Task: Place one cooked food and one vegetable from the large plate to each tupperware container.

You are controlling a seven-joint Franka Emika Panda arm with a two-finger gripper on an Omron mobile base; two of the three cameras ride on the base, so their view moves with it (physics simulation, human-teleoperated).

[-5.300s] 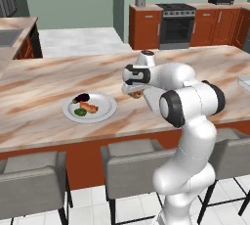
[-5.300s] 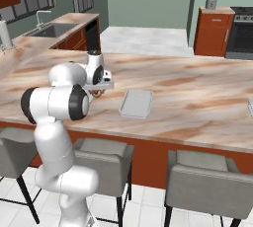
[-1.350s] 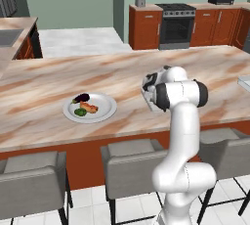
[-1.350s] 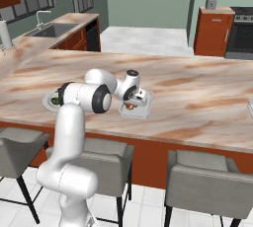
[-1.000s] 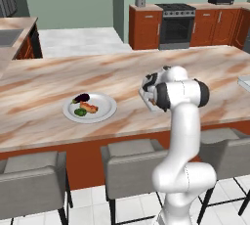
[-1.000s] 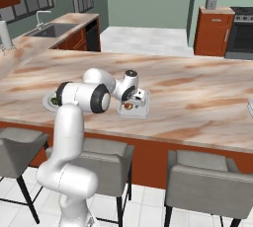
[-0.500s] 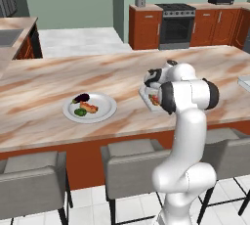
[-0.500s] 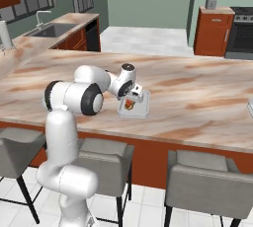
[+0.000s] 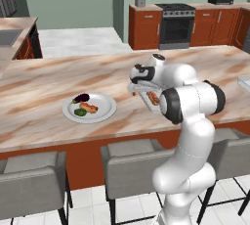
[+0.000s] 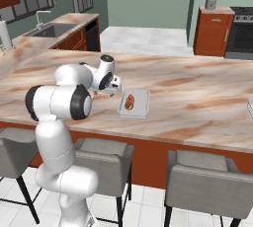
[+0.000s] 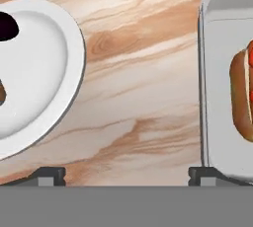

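The claw (image 11: 126, 174) hangs released over bare tabletop (image 11: 143, 88), between the large plate (image 9: 90, 107) and the tupperware container (image 10: 134, 103) holding a hot dog (image 10: 130, 101). It should next descend squarely over the green vegetable (image 9: 80, 112).

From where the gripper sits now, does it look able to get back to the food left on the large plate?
Probably yes. The gripper hangs open over bare counter between the tupperware container, which holds a hot dog, and the large plate. Nothing stands between gripper and plate.
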